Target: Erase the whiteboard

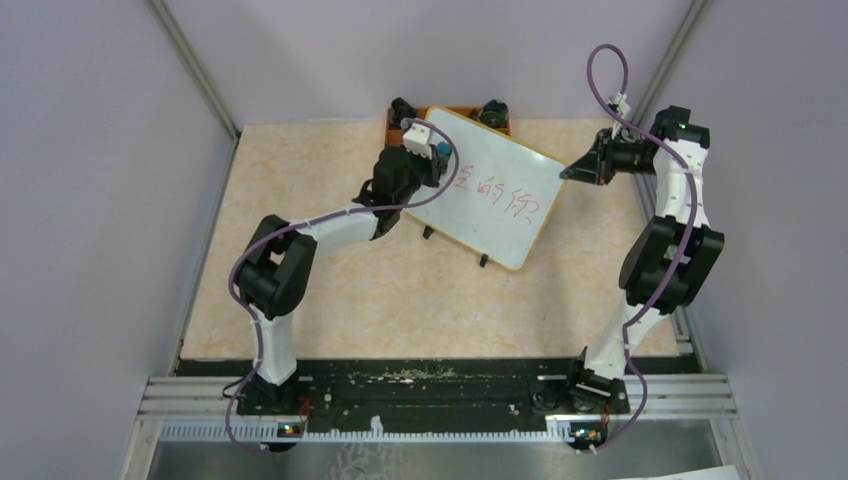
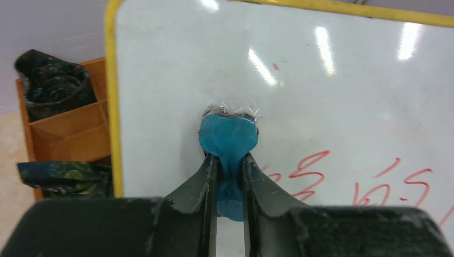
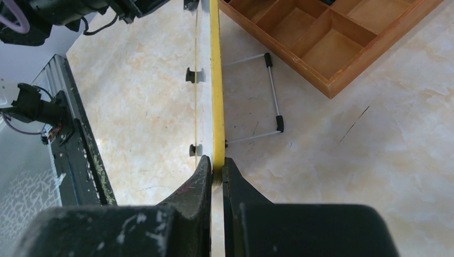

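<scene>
left gripper [image 2: 230, 160]: clamped on a blue eraser [image 2: 227, 136]. The eraser's soft head sticks out past the fingertips.
eraser contact: the head sits against the whiteboard [image 2: 321, 96] face, and a crinkled clear film shows at the contact. It is in the blank patch near the board's tray-side corner, up and left of the red characters [image 2: 364, 182] in the left wrist view.
right gripper [image 3: 216, 168]: closed on the board's yellow frame [image 3: 216, 80], pinching the edge on the far side from the left arm. The board runs edge-on straight away from the fingers.
whiteboard position: far centre of the table [image 1: 400, 300], set at an angle between the two grippers. It is propped on its wire stand [image 3: 273, 91], with black feet on the tabletop.
writing: the red characters run across the board's middle, untouched and just beside the eraser.
tray [image 2: 64, 128]: an orange-brown compartment tray sits behind the board at the far edge. The board's corner overlaps it from above.
tray contents: two dark cloth bundles [image 2: 53, 80].
obstructions: nothing lies between the eraser and the writing.
</scene>
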